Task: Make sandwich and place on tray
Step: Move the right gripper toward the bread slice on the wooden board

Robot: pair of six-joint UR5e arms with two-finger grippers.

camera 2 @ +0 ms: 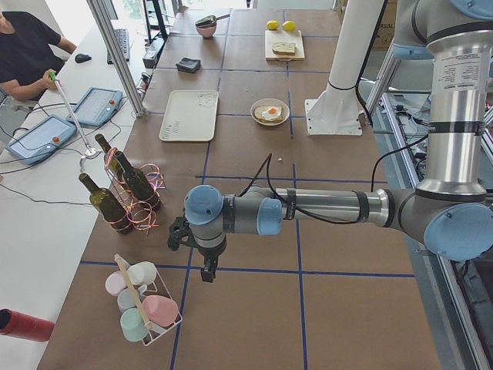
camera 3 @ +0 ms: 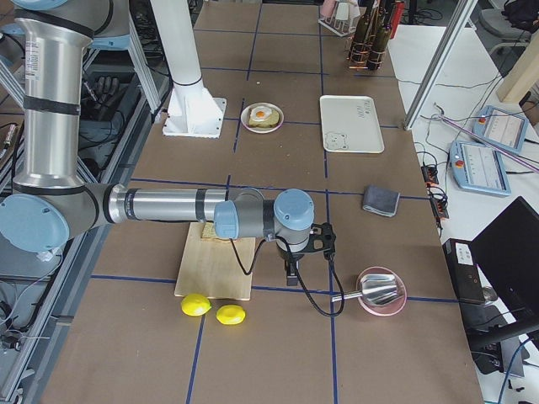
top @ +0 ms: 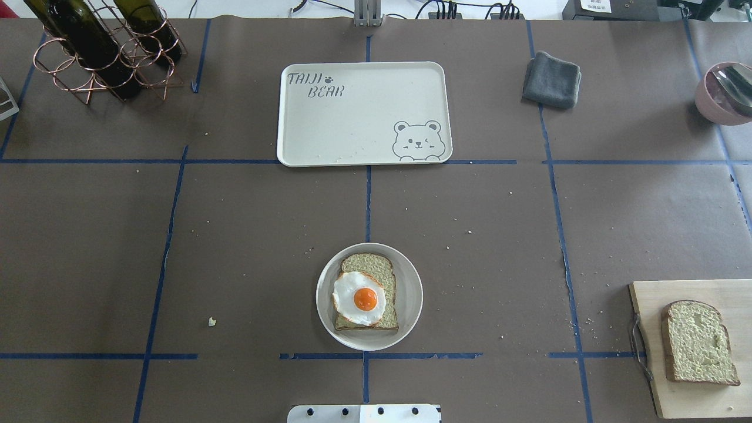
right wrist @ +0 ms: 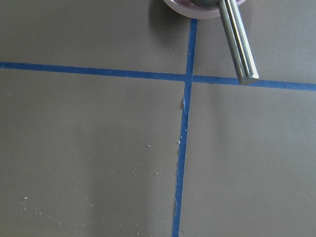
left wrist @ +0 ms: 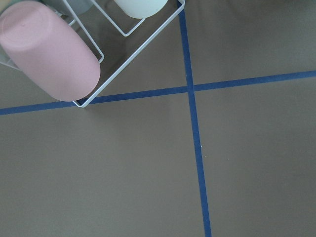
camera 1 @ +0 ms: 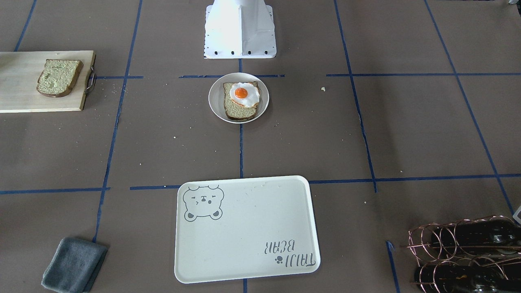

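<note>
Fried egg (top: 359, 298) on one bread slice (top: 373, 264) on white plate (top: 411, 305); second slice (top: 699, 343) on cutting board (top: 687, 291); tray (top: 352, 117) apart, between grey cloth (top: 551, 80) and racked wine bottles (top: 88, 44). My left gripper (camera 2: 206, 270), right gripper (camera 3: 290, 273): both open.

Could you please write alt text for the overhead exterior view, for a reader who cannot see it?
A fried egg lies on a bread slice on a round white plate at centre, with the empty bear-print tray beyond it. A second slice sits on a wooden board at the right; no robot arm shows.
</note>
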